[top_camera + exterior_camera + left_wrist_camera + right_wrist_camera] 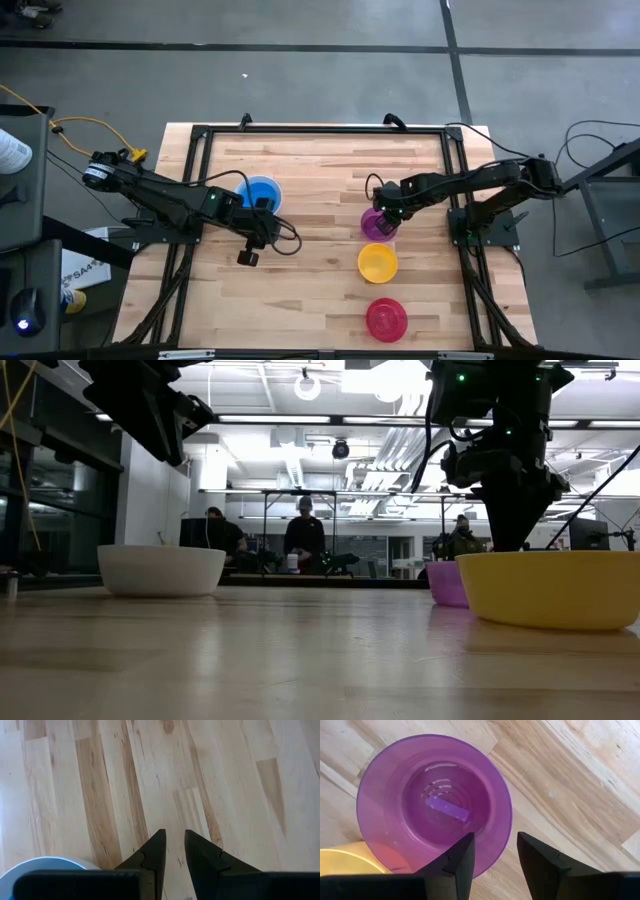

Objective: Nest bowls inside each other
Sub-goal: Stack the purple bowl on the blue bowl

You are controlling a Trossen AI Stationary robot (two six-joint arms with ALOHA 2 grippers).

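Note:
A blue bowl (262,192) sits inside the white bowl (160,570) at the table's left middle. The purple bowl (432,802), the yellow bowl (377,262) and the red-pink bowl (386,318) stand upright in a row at the right, running toward the near edge. My right gripper (495,840) points down over the purple bowl's right rim, open, one finger above the inside and one outside it. My left gripper (174,837) hangs open over bare wood, just nearer than the white bowl (40,867), nothing between its fingers.
A black frame (320,130) runs around the wooden tabletop (310,280). Bare wood lies between the white bowl and the row of bowls at the right. In the low view, people sit at desks in the room behind the table.

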